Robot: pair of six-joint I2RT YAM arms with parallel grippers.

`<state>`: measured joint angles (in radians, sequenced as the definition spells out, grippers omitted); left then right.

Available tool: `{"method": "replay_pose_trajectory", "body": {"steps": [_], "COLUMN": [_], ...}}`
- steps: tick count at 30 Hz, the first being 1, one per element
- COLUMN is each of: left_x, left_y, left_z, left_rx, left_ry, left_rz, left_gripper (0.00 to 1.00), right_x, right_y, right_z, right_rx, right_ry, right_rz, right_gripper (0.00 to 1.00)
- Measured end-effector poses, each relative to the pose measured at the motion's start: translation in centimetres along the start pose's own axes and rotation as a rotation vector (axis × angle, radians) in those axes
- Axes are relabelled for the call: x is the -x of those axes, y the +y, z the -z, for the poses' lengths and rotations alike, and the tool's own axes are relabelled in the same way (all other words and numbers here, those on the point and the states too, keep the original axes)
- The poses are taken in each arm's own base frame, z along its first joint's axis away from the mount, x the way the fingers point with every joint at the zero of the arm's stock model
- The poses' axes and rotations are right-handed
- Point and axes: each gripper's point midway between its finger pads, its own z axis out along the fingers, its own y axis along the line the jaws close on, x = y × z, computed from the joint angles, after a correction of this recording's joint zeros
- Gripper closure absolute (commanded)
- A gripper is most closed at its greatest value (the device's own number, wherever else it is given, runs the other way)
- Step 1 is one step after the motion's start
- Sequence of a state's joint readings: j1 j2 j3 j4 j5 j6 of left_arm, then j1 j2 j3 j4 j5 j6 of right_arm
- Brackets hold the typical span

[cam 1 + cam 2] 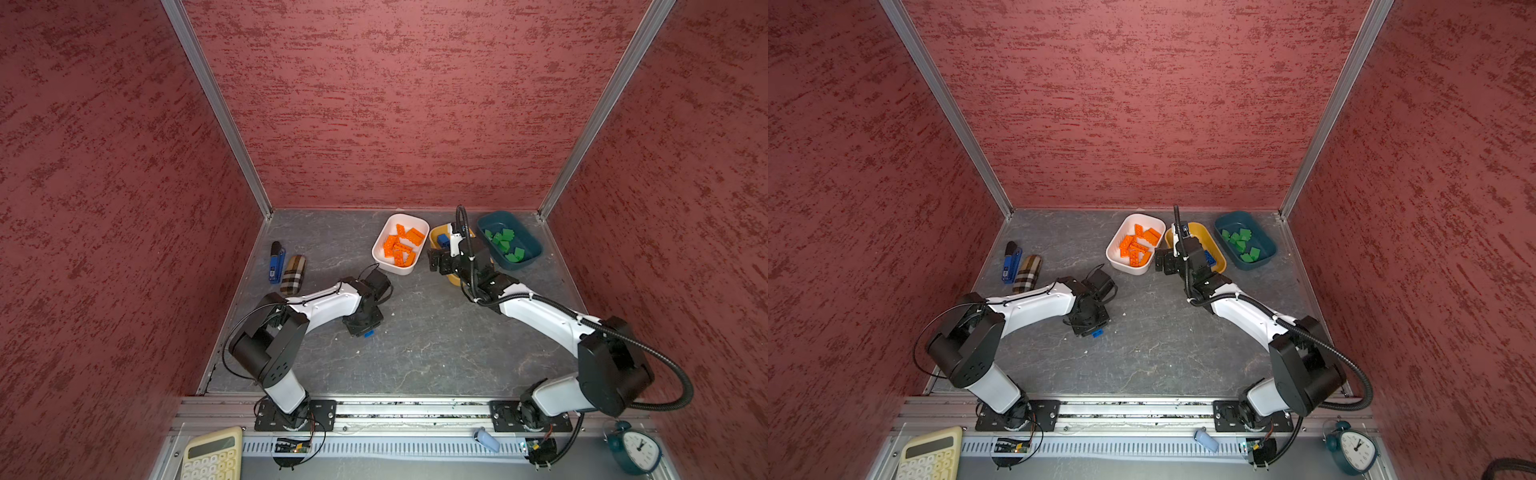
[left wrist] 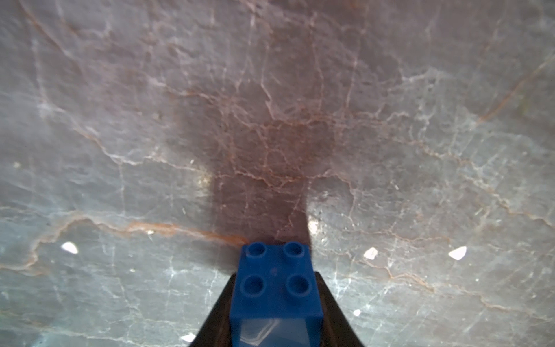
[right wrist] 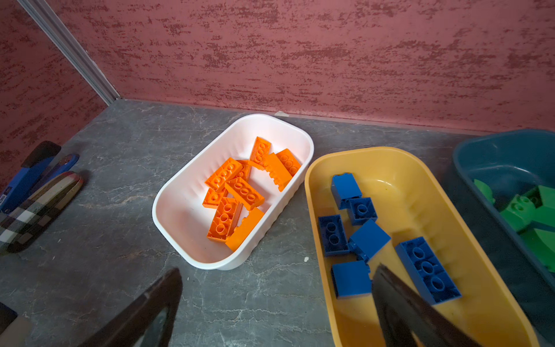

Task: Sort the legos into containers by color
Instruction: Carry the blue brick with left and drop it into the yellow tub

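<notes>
While the big grey table (image 1: pixel 415 357) lies under everything, two white and black arms bend over it: the left arm (image 1: pixel 324 301) reaches to the middle of the table, and the right arm (image 1: pixel 540 316) reaches to the back edge. Three tubs stand in a row along that back edge. The white tub (image 1: pixel 405 270) is nearest the middle, the yellow tub (image 3: pixel 420 168) is just beside it, and the teal tub (image 1: pixel 528 237) sits in the back right corner. Near the left edge a checked case (image 1: pixel 293 274) and a blue and black stapler (image 1: pixel 276 264) lie side by side. The right gripper (image 3: pixel 277 272) is spread wide with nothing in it; one finger hangs over the yellow tub and the other over bare table by the white tub. The left gripper (image 2: pixel 276 281) is pinched tight on one blue brick (image 2: pixel 274 303), low over the middle of the table; whether the brick touches the table cannot be told. Orange bricks (image 1: pixel 401 247) lie in the white tub, six blue bricks (image 3: pixel 369 237) in the yellow tub, and green bricks (image 1: pixel 505 243) in the teal tub.
</notes>
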<state>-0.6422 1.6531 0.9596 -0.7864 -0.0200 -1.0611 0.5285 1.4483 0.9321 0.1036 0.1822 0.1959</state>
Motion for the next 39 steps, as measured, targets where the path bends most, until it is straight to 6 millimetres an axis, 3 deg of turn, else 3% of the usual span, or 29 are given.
{"method": "replay_pose_trajectory", "body": {"steps": [6, 15, 18, 25, 30, 34, 39], "left_x": [-0.7, 0.7, 2.0, 5.0, 6.7, 8.1, 9.9], "left_y": [-1.4, -7.0, -10.4, -20.4, -27.1, -31.6, -36.5], "left_z": [0.6, 4.0, 5.7, 8.9, 11.0, 11.3, 10.0], "left_rx": [-0.024, -0.174, -0.27, -0.491, -0.638, -0.718, -0.804], "left_ry": [-0.029, -0.121, -0.177, -0.29, -0.334, -0.349, -0.341], "left_rz": [-0.073, -0.214, -0.243, -0.333, -0.399, -0.432, -0.464], "left_gripper": [0.7, 0.71, 0.71, 0.7, 0.69, 0.68, 0.66], "right_x": [0.3, -1.2, -1.4, -2.6, -3.4, -3.1, -3.0], "right_y": [-1.0, -3.2, -4.2, -8.2, -10.0, -10.6, -11.4], "right_z": [1.5, 3.3, 4.0, 5.3, 6.0, 7.3, 8.8], "right_rx": [-0.035, -0.12, -0.157, -0.269, -0.323, -0.323, -0.334], "right_ry": [-0.03, -0.046, -0.064, -0.111, -0.121, -0.155, -0.191], "right_rz": [-0.052, -0.115, -0.154, -0.347, -0.421, -0.444, -0.463], "right_gripper": [0.01, 0.01, 0.01, 0.01, 0.01, 0.01, 0.01]}}
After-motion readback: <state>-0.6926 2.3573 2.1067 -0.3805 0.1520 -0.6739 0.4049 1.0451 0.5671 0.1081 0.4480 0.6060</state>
